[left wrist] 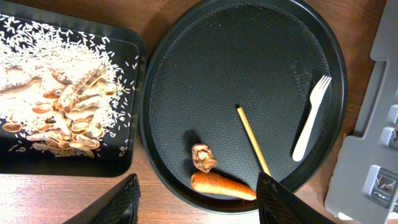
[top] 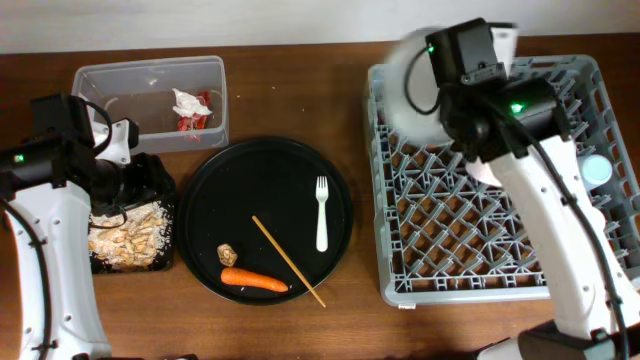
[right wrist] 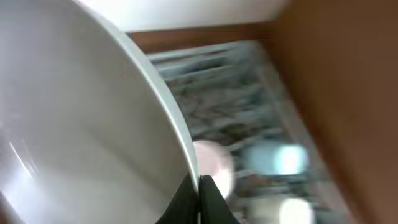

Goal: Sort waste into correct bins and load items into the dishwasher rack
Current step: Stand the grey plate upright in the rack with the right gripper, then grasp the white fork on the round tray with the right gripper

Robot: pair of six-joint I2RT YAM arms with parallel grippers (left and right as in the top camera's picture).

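Currently 1 fork (top: 321, 213), 1 carrot (top: 253, 281), 1 lump (top: 228, 254) occupy 1 round tray (top: 250, 180).

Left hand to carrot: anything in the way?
Nothing visible blocks it. The left hand is open, and in its wrist view the carrot lies uncovered on the round tray, framed between the fingers. Crowding only: the brown lump sits right beside it, and the chopstick runs close past one end.

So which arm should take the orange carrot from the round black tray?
Left: left gripper open, empty, beside that tray; right gripper grips a pale grey plate over the grey plastic rack.
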